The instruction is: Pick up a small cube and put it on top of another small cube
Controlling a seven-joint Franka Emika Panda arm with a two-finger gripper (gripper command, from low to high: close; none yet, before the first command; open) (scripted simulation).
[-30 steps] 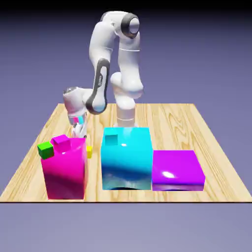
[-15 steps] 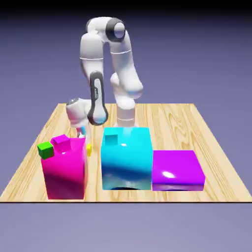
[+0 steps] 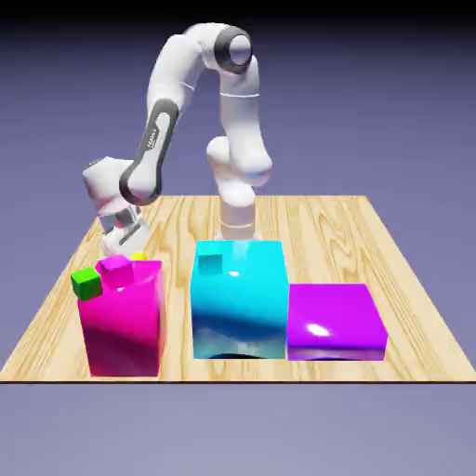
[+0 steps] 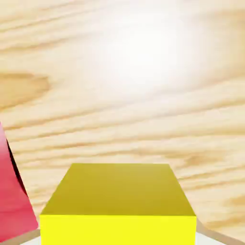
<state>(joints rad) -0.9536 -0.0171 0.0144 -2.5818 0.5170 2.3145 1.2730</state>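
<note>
nearest, the tall pink block (image 3: 125,325) stands on the wooden surface (image 3: 409,325), with green (image 3: 85,284) and magenta (image 3: 116,271) cubes at its top. the blue block (image 3: 239,311) stands between it and the purple block (image 3: 335,316). beyond the pink block, the pincer (image 3: 136,254) grips the yellow cube (image 4: 118,206).

We've got four small cubes, yellow (image 3: 139,256), green (image 3: 86,284), pink (image 3: 116,271) and blue (image 3: 210,264), and three big blocks: the cyan one (image 3: 239,311), one pink (image 3: 125,325) and one purple (image 3: 335,316) on either side of it!
</note>
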